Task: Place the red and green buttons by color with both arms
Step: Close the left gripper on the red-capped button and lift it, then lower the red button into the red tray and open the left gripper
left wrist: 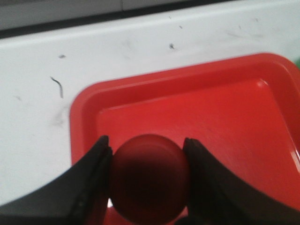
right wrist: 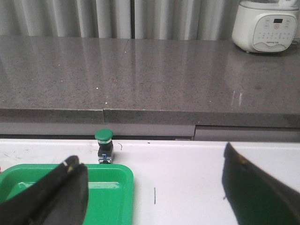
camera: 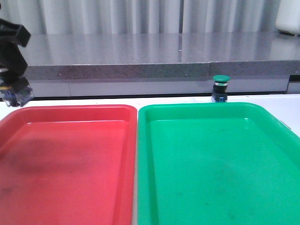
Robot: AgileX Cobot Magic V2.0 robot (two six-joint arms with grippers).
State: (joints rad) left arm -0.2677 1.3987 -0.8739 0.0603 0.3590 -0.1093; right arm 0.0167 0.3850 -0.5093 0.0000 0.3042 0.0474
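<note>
Nearest me are the two trays side by side: red tray [camera: 65,159] on my left, green tray [camera: 220,159] on my right, rims nearly touching, both bare in the front view

Left gripper [left wrist: 147,154]: jaws clamped on the red button [left wrist: 150,176], one finger on each side of the cap. Wrist view has it over the back-left corner of the red tray. Can't tell if it's over the floor or the rim, so I'd check before letting go. In the front view the left arm sits at the far left edge above the tray's back corner, button's lower body showing below the jaws there

Right gripper [right wrist: 154,187]: jaws wide, nothing between them, pointed toward the green button [camera: 221,88] but well short of it. That button stands upright on the white bench [camera: 281,105], just behind the back rim of the green tray, apart from it

My read on handling: small, rigid, light. The smooth domed cap looks slippery and could squirt out of a pinch near its top. I'd go for the dark body below the collar, or the cap's widest edge, jaws level. Tall on a narrow base, so a one-sided touch would likely tip it. Close evenly

Beyond it is the grey counter [right wrist: 140,75] with a white cooker [right wrist: 265,26]
</note>
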